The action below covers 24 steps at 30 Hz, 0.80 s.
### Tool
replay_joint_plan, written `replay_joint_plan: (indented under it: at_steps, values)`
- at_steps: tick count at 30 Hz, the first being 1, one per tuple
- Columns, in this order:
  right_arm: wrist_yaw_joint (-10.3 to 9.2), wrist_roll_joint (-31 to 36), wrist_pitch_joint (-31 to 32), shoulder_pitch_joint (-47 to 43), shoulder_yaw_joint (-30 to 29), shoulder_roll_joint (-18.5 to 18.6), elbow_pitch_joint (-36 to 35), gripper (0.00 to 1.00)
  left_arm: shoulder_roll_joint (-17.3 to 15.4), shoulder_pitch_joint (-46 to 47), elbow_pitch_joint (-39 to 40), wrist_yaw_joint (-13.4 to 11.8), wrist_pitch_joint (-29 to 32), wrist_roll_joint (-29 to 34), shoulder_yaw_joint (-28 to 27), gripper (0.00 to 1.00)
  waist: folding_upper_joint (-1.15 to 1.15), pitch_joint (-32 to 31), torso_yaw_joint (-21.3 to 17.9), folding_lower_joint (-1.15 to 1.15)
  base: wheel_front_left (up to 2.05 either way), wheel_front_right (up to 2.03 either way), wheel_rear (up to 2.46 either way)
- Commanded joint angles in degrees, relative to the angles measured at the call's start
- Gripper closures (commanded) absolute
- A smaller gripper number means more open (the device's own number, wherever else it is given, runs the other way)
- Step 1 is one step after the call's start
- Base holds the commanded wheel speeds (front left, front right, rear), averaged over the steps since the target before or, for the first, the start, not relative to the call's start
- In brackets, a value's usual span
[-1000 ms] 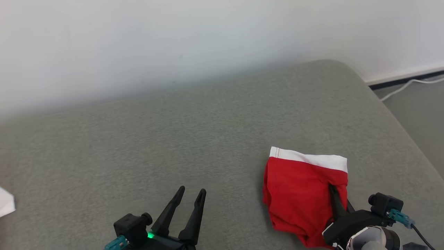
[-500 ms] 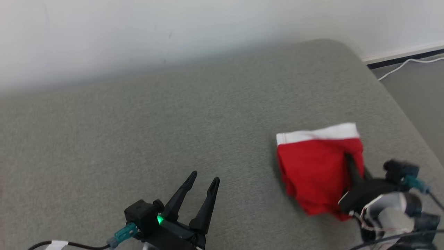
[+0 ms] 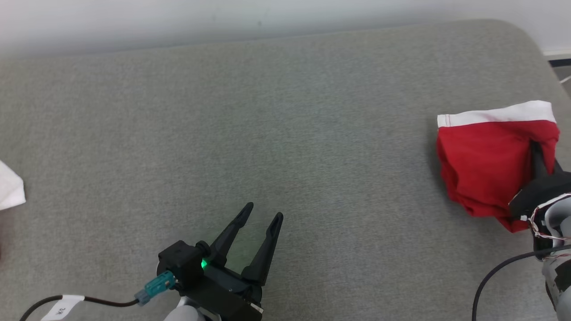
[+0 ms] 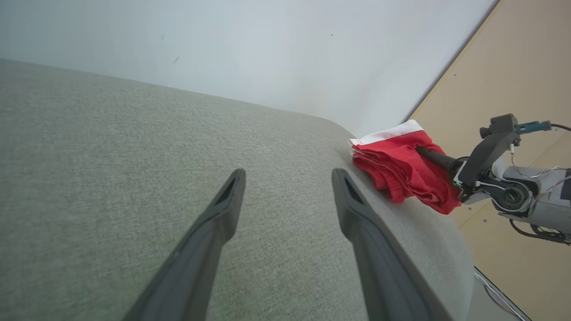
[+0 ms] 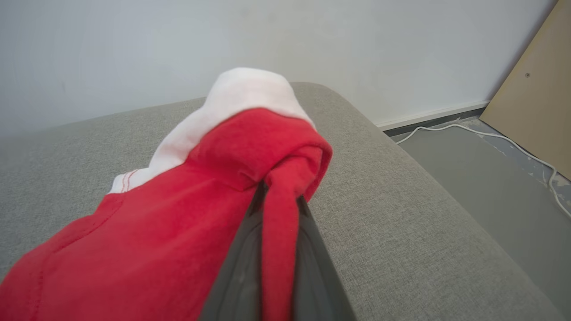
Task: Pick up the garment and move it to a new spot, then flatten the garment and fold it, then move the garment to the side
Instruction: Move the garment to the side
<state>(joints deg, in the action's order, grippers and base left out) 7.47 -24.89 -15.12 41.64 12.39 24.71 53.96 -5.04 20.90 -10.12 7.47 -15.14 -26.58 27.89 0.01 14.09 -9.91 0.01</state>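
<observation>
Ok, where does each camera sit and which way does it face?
Head: high, looking down on the cushion; open left end effector below, right end effector shut on the garment at right.
Left wrist: on the left arm, looking along its fingers toward the wall.
Right wrist: on the right arm, looking along fingers pinching the garment.
Shared: all show the garment.

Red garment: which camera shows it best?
The head view: the red garment shows nearly whole from above, folded, with its white band along the far edge. The left wrist view shows it small and side-on; the right wrist view is too close and crops it.
</observation>
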Motion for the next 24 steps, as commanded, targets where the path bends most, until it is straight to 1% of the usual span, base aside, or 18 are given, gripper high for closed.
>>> replay_joint_plan:
  at_steps: [1,2,3,4,5,6,9,10,12,14,16,17,18,20,24]
  values:
    - [0.04,1.4,0.0,1.0,-1.2,0.9,2.0,1.00,-0.5,0.5,0.3,0.0,0.0,0.3,0.0,0.00,-0.01,2.4,2.5,-0.01,0.00,0.00,0.00]
    - [0.04,2.2,0.0,1.6,-2.2,1.7,3.2,1.00,-0.6,0.7,0.2,0.0,0.0,0.3,0.0,0.00,-0.01,2.6,2.7,-0.01,0.00,0.00,0.00]
    - [0.04,3.0,0.0,2.1,-3.4,2.0,4.2,0.52,-0.7,0.9,0.2,0.0,0.0,0.3,0.0,0.00,-0.01,2.8,2.9,-0.01,0.00,0.00,0.00]
    - [0.04,4.0,0.0,2.7,-4.8,2.2,4.7,0.00,-0.8,1.0,0.2,0.0,0.0,0.3,-0.1,0.00,-0.01,2.9,3.0,-0.01,0.00,0.00,0.00]
    - [0.04,4.0,0.0,2.7,-4.8,2.2,4.7,0.00,-0.8,1.0,0.2,0.0,0.0,0.3,-0.1,0.00,-0.01,2.9,3.0,-0.01,0.00,0.00,0.00]
    - [0.04,6.3,0.0,2.9,-8.1,2.4,5.3,0.00,-0.9,1.1,0.2,0.0,0.0,0.3,-0.2,0.00,-0.01,3.0,3.2,-0.01,0.00,0.00,0.00]
    - [0.04,11.4,0.0,2.5,-14.7,3.0,4.5,0.00,-0.9,0.8,0.0,0.0,0.0,0.2,-0.4,0.00,-0.01,2.8,3.2,-0.01,0.00,0.00,0.00]
    - [0.04,11.4,0.0,2.5,-14.7,3.0,4.5,0.00,-0.9,0.8,0.0,0.0,0.0,0.2,-0.4,0.00,-0.01,2.8,3.2,-0.01,0.00,0.00,0.00]
    - [0.04,15.8,0.0,1.5,-19.3,2.4,3.7,0.00,-0.8,0.6,-0.2,0.0,0.0,0.1,-0.5,0.00,-0.01,2.5,3.1,-0.01,0.00,0.00,0.00]
    - [0.04,19.7,0.0,0.6,-24.0,1.1,2.0,0.00,-0.6,0.3,-0.4,0.0,0.0,0.0,-0.5,0.00,-0.01,2.0,3.1,-0.01,0.00,0.00,0.00]
    - [0.04,23.9,0.0,-0.1,-27.6,-0.5,-1.2,0.00,-0.5,0.0,-0.5,0.0,0.0,-0.1,-0.7,0.00,-0.01,1.4,3.1,-0.01,0.00,0.00,0.00]
    - [0.04,25.5,0.0,-0.6,-29.1,-1.9,-2.9,0.00,-0.4,-0.1,-0.5,0.0,0.0,-0.1,-0.8,0.00,-0.01,1.0,3.1,-0.01,0.00,0.00,0.00]
    - [0.04,27.9,0.0,-1.7,-30.4,-4.3,-6.8,0.00,-0.2,-0.6,-0.6,0.0,0.0,0.1,-1.2,0.00,-0.01,0.0,3.2,-0.01,0.00,0.00,0.00]
    - [0.04,28.7,0.0,-3.0,-30.4,-6.4,-10.5,0.00,0.0,-1.3,-0.8,0.0,0.0,0.7,-2.1,0.00,-0.01,-1.1,3.3,-0.01,0.00,0.00,0.00]
    - [0.04,27.9,0.0,-6.4,-26.4,-10.1,-16.0,0.00,0.6,-2.6,-1.3,0.0,0.0,2.5,-4.4,0.00,-0.01,-3.7,4.0,-0.01,0.00,0.00,0.00]
